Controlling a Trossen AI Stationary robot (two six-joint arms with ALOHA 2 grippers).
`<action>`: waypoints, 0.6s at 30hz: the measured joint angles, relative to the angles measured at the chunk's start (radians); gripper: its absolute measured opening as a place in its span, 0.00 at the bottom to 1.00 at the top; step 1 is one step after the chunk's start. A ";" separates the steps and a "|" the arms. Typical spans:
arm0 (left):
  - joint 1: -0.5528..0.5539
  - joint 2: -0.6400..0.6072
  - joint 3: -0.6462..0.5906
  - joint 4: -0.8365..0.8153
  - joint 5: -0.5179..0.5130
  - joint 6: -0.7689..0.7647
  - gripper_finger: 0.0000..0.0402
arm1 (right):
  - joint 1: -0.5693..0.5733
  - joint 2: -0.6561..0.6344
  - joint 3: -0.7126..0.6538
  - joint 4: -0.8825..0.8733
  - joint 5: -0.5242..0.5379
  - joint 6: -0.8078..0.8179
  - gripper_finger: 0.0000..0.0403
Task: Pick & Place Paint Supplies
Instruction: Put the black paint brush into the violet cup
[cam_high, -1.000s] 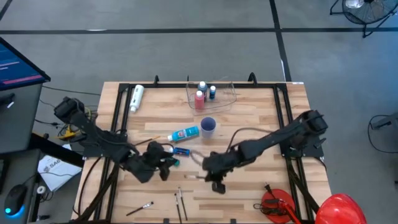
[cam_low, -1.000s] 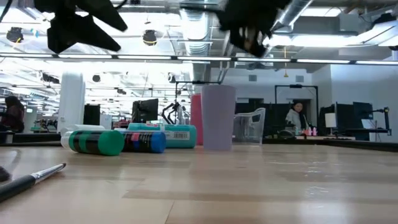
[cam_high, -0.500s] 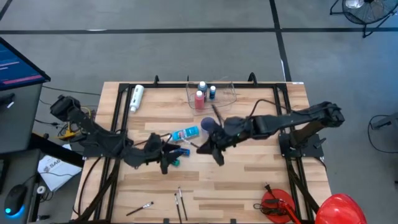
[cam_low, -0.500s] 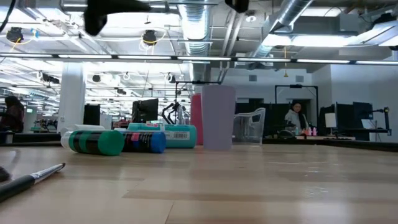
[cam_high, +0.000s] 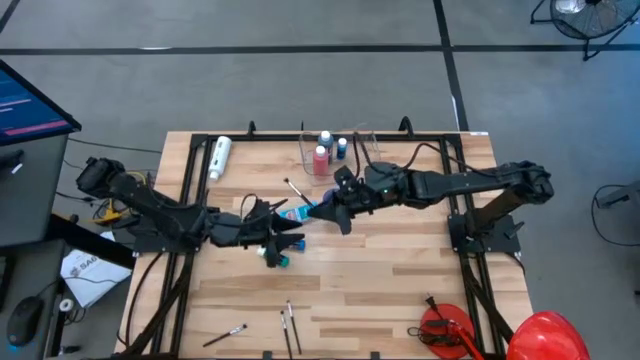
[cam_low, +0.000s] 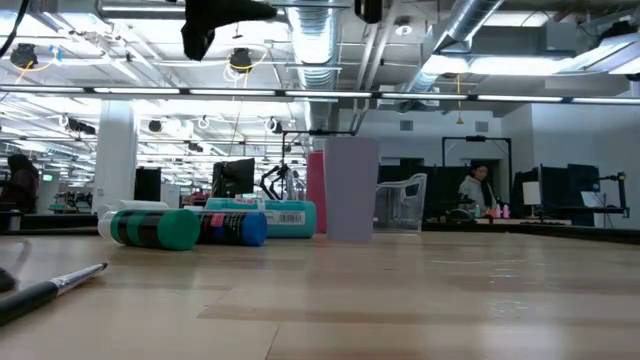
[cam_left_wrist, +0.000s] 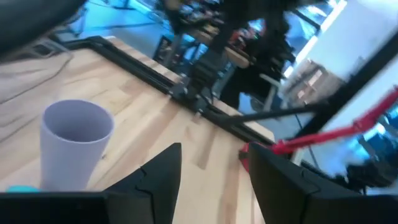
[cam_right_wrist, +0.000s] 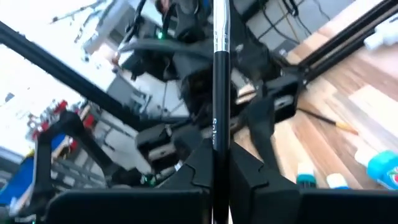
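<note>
White tube (cam_high: 219, 157): lying at the far left of the table (cam_high: 420, 270), well apart from the rest.
Left gripper (cam_high: 283, 243): hovering mid-table, fingers (cam_left_wrist: 163, 177) standing apart with nothing between them, the purple cup (cam_left_wrist: 74, 149) showing just ahead of them.
Teal and blue bottles (cam_low: 190, 227): lying side by side right under the left gripper.
Light blue tube (cam_high: 300, 213): lying just beyond them, beside the purple cup.
Loose brushes (cam_high: 290, 322): lying at the near edge, one more (cam_high: 227, 334) to their left.
Right gripper (cam_high: 338, 212): reaching in over the cup, fingers clamped tight on a brush (cam_right_wrist: 219, 74), whose tip is poking out toward the far left.
Clear tub (cam_high: 362, 155): sitting at the far middle, holding a red bottle (cam_high: 321, 160), with two more bottles beside it.
</note>
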 joint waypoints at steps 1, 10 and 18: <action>0.004 -0.006 0.000 0.001 0.022 0.017 0.44 | -0.005 0.000 0.000 0.017 0.008 0.003 0.03; 0.091 -0.051 0.000 -0.003 0.208 0.114 0.44 | -0.040 0.001 0.000 0.103 0.056 0.003 0.03; 0.146 -0.066 0.000 -0.019 0.293 0.121 0.44 | -0.044 0.001 0.000 0.120 0.072 0.001 0.03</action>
